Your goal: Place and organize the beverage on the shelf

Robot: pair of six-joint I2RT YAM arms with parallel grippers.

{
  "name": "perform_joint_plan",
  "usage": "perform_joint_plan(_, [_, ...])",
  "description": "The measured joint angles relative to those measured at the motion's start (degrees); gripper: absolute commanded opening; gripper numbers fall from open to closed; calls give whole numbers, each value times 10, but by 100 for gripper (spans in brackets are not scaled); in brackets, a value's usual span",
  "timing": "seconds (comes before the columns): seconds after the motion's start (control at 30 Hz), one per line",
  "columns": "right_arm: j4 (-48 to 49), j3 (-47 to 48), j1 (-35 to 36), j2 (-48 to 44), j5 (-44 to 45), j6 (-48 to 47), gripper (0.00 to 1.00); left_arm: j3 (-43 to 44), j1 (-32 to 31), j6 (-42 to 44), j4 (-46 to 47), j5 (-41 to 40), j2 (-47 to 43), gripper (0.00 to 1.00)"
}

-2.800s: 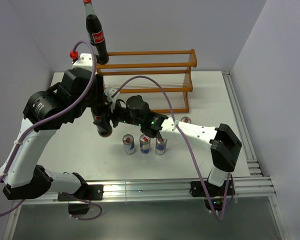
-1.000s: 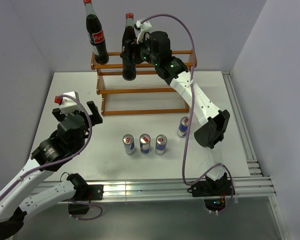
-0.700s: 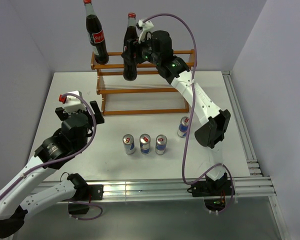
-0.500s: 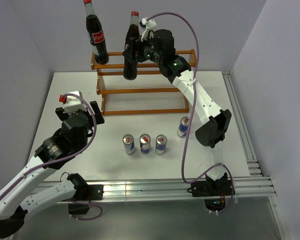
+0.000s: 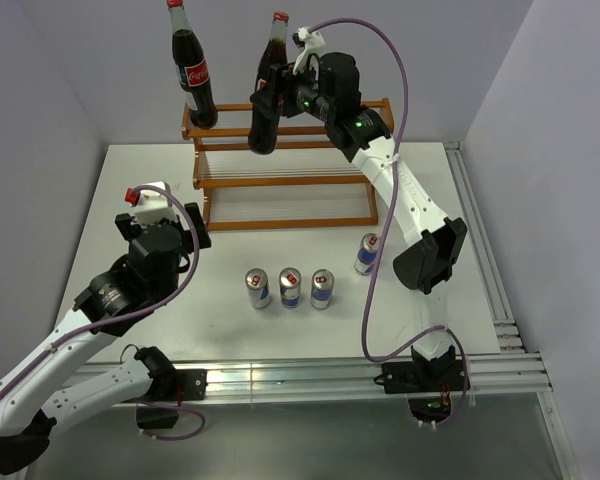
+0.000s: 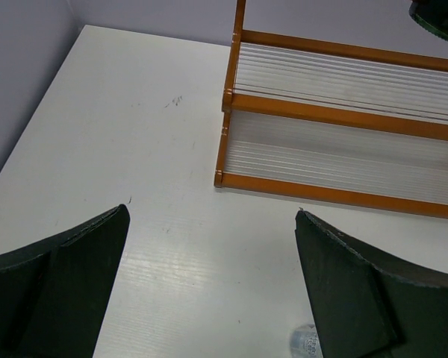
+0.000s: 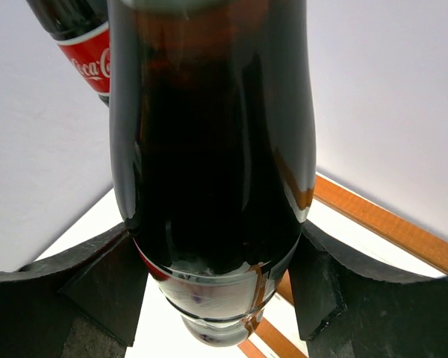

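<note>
**Second cola bottle, in transit to the top tier**

- Right gripper [image 5: 272, 100]: fingers clamped on either side of the lower body of the second bottle [image 7: 216, 149], with dark glass filling the gap between them.
- Second bottle: held off the table, cap leaning slightly right, base hanging by the top tier of the shelf [image 5: 280, 222]. From above, it is hard to say whether the base has cleared the top rail.
- Change over the last second: the bottle has climbed and edged right. It is now about level with the first bottle [image 5: 193, 75], which stands at the top tier's left end. The second bottle probably goes in the slot beside it.
- Change over a longer span: both arms were crowded together by the shelf's left front corner; they are now well apart.
- Left gripper [image 6: 209, 291]: fingers spread wide, empty, drawn back over the table [image 5: 140, 180] near the shelf's left front corner.
- Four cans [image 5: 291, 288]: upright on the table, unshelved.
</note>
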Motion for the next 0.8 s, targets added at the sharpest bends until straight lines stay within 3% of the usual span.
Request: perform_joint_plan(0.8, [53, 2, -9, -2, -6, -1, 0, -1, 0, 5, 0, 4, 0, 100])
